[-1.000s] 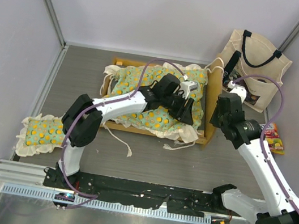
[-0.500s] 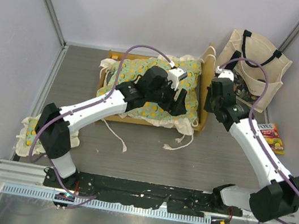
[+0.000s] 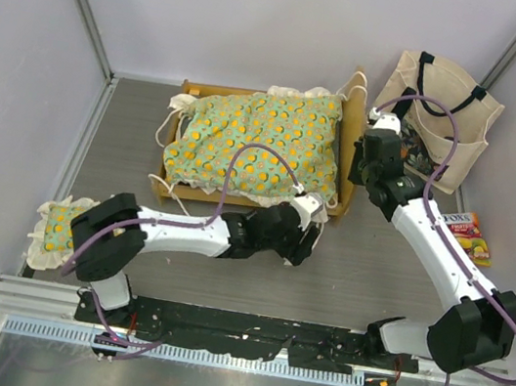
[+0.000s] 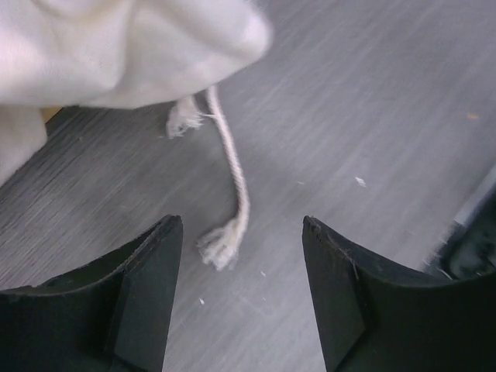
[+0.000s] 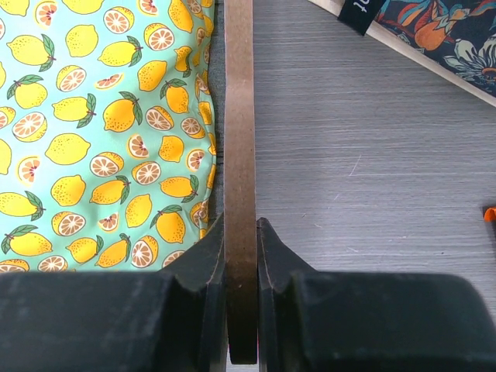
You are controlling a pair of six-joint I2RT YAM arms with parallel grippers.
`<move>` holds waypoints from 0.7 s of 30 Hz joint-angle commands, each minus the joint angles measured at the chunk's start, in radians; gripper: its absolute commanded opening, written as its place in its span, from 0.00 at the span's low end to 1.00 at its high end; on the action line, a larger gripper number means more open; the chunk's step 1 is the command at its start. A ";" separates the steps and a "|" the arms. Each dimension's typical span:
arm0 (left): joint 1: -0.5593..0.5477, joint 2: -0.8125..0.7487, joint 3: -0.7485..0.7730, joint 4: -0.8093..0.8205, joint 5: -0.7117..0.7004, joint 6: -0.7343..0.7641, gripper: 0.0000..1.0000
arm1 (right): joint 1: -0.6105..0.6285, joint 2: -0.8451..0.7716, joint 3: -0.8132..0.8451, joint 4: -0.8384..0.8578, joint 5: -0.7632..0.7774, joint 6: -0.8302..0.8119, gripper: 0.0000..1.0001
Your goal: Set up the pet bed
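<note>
The pet bed's light-wood frame (image 3: 167,190) lies at the back middle of the table, its curved headboard (image 3: 352,120) on the right. The green citrus-print mattress cushion (image 3: 257,138) lies inside it, its cream ruffle hanging over the front edge. My right gripper (image 3: 362,161) is shut on the headboard's top edge (image 5: 240,155), with the cushion (image 5: 101,116) to its left. My left gripper (image 3: 308,236) is open and empty, low over the table in front of the bed's right corner. A cream tie cord (image 4: 232,186) lies on the table between its fingers, below the ruffle (image 4: 116,46).
A small matching ruffled pillow (image 3: 63,230) lies at the left near the table edge. A cream tote bag (image 3: 440,110) leans at the back right, also in the right wrist view (image 5: 418,31). A colourful packet (image 3: 469,236) lies by the right wall. Grey walls enclose the table.
My left gripper has let go of the cushion and pulled back off the bed to the table in front. The cushion now lies flat in the frame. The bed has shifted back and left.
</note>
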 commanded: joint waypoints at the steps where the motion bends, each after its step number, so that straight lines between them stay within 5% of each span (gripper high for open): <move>1: -0.022 0.095 -0.052 0.334 -0.314 -0.101 0.66 | 0.007 -0.026 -0.051 -0.018 -0.119 0.079 0.02; 9: -0.031 0.319 -0.040 0.587 -0.434 -0.093 0.64 | 0.007 -0.099 -0.088 -0.021 -0.144 0.076 0.02; 17: -0.036 0.425 0.014 0.627 -0.451 -0.076 0.61 | 0.007 -0.130 -0.099 -0.023 -0.168 0.073 0.02; 21: -0.042 0.449 0.024 0.629 -0.459 -0.073 0.49 | 0.008 -0.127 -0.101 -0.023 -0.170 0.073 0.03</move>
